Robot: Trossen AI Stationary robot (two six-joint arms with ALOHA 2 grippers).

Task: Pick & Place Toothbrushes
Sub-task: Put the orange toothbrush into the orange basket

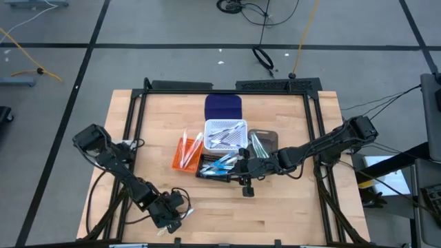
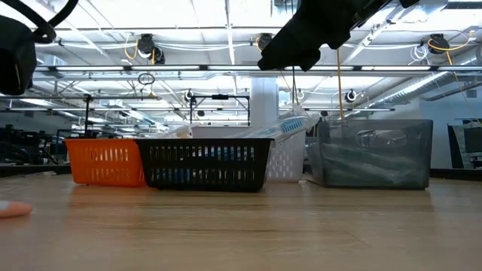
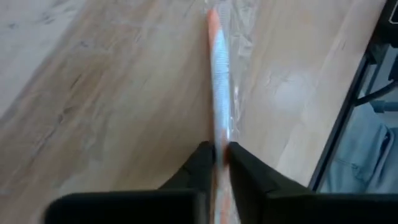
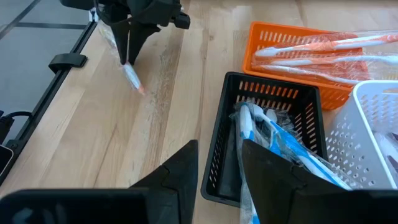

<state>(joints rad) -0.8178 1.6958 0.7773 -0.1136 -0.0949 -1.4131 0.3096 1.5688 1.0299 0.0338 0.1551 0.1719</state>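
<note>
The left gripper's (image 3: 219, 155) fingers pinch an orange-pink toothbrush (image 3: 217, 62) at the table's near-left edge, seemingly lifting it for sorting, while the right gripper (image 4: 219, 163), fingers apart, hovers over the black bin (image 4: 273, 99) of blue toothbrushes (image 4: 280, 143).

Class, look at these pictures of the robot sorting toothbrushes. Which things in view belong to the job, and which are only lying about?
Belongs to the job:
- orange toothbrush pinched by the left gripper
- toothbrushes in the orange bin, black bin and white bin
- right gripper over the black bin

Lying about:
- blue lid behind the white bin
- cables on the floor
</note>
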